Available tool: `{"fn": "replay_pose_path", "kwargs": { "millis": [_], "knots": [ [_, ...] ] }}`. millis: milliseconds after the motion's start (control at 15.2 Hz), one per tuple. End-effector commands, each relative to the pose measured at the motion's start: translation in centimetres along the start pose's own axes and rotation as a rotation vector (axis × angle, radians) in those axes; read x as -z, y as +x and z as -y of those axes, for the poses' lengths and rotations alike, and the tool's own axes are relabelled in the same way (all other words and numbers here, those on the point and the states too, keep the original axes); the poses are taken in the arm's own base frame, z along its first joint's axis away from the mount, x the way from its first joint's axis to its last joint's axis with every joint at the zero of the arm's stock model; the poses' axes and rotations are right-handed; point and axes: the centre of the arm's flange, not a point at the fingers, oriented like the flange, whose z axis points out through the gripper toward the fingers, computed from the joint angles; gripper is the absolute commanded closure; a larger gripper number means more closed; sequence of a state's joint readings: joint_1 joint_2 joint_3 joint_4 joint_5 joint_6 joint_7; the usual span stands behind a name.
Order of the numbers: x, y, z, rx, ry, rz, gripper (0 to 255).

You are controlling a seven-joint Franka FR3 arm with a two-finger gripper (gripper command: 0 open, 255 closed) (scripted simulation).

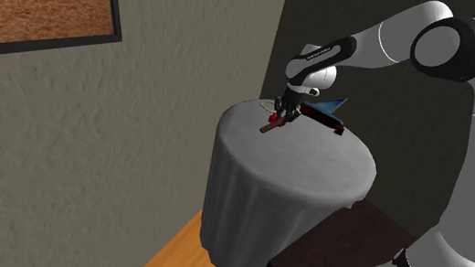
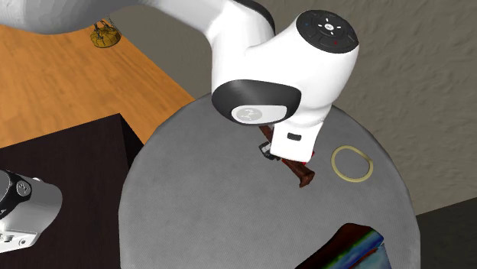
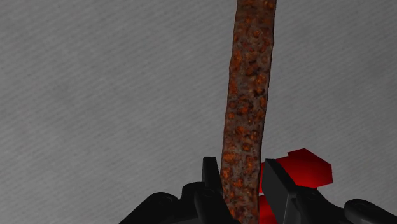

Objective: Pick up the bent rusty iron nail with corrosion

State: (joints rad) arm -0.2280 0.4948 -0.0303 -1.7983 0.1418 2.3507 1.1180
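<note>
Rough grey wall (image 1: 58, 163), wooden floor (image 2: 61, 76), and here's the round tabletop (image 2: 199, 206), draped in grey cloth (folds hanging down its side). Over it the pincer (image 3: 242, 177) is clamped on the rusty nail (image 3: 249, 95), a fingertip either side of its middle, shaft stretching out above the cloth. A yellow ring (image 2: 352, 163) lies just beside.

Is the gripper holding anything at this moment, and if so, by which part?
The rusty nail, apparently clasped by the gripper around the middle of its shaft; the rest juts out over the grey tabletop.
</note>
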Motion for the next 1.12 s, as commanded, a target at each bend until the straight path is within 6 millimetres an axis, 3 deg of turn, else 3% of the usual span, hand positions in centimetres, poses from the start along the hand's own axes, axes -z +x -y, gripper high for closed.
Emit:
{"fn": "replay_pose_path", "kwargs": {
  "millis": [0,396,1056],
  "knots": [
    [0.0,0.0,0.0,0.0,0.0,0.0,255],
    [-0.1,0.0,0.0,0.0,0.0,0.0,255],
    [5.2,-0.3,0.5,0.0,0.0,0.0,255]
  ]
}}
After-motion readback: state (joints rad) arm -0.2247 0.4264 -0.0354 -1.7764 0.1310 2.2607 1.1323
